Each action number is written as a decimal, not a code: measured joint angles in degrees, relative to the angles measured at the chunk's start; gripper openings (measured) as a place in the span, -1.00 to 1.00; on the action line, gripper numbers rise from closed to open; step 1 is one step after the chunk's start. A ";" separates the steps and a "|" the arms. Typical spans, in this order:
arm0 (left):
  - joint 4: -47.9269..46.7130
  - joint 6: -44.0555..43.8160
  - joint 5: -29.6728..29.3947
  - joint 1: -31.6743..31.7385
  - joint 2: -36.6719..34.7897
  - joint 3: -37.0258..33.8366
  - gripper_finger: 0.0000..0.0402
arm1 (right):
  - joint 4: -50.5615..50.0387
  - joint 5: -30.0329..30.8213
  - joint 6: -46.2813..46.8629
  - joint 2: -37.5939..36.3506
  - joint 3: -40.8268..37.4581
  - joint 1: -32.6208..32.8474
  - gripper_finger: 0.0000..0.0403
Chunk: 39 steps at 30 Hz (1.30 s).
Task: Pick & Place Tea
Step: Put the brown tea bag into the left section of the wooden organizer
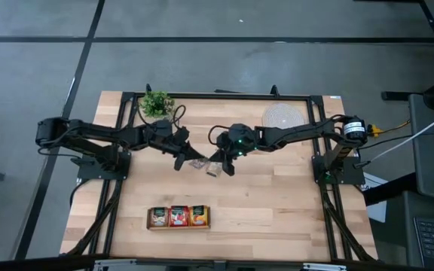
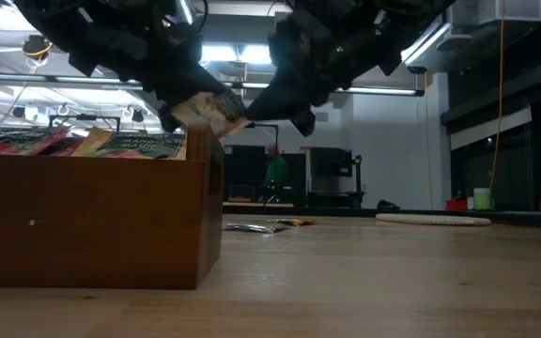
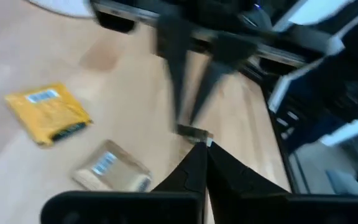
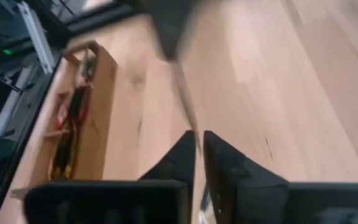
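Currently both arms meet over the middle of the table (image 1: 277, 203), raised above its surface. The left gripper (image 1: 181, 162) has its two fingers (image 3: 194, 171) pressed together at the tips; in the low view a pale tea sachet (image 2: 209, 111) sits pinched at those tips, held in the air. The right gripper (image 1: 226, 167) hangs just beside it, fingertip to fingertip with the left one. Its fingers (image 4: 219, 163) stand nearly together with only a thin slit between them, and a thin edge-on strip shows in that slit; whether they grip the same sachet cannot be told.

Below and beyond the left fingertips, two more sachets lie flat on the wood: a yellow sachet (image 3: 47, 112) and a tan sachet (image 3: 112, 168), near each other but apart. In the low view they appear as flat packets on the table beneath the raised fingers.

The wooden three-compartment tray (image 1: 178, 217) lies well apart from both sets of fingers, toward the near edge, with red and yellow-orange sachets standing in its compartments. A round woven mat (image 1: 283, 116) and a small potted plant (image 1: 157, 103) lie behind the grippers.
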 joint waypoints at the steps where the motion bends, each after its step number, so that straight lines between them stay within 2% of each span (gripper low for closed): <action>1: -0.38 -0.08 0.09 -0.71 -0.42 0.00 -0.99 | -0.93 0.06 0.37 0.04 0.00 -0.04 -0.81; 7: -3.76 -0.37 -1.44 -7.02 -5.86 0.00 -0.99 | -4.92 0.17 3.40 0.04 0.00 -0.04 -0.53; 10: -6.68 -1.50 -5.69 -12.20 -9.46 0.00 -0.99 | -5.62 0.17 4.54 0.04 0.00 0.00 -0.43; 17: -16.58 -9.87 -27.59 -30.11 -15.04 0.00 -0.99 | -6.02 0.17 4.62 0.04 0.00 0.00 -0.38; 23: -17.37 -21.99 -46.69 -47.00 -14.51 0.00 -0.99 | -5.75 0.35 4.60 0.04 0.00 0.00 -0.38; 27: -19.37 -31.73 -57.46 -57.82 -12.88 0.01 -0.99 | -5.74 3.03 4.48 0.04 -0.01 0.38 -0.38; 33: -26.13 -49.44 -67.63 -69.57 -9.12 0.00 -0.99 | -5.58 5.64 4.32 0.04 -0.02 1.22 -0.38; 36: -28.63 -56.76 -70.86 -72.65 -7.14 0.00 -0.99 | -5.58 5.64 4.25 0.04 -0.02 1.29 -0.38; 39: -29.30 -60.79 -71.40 -73.96 -4.72 0.00 -0.99 | -5.32 5.79 4.21 0.04 -0.02 1.27 -0.38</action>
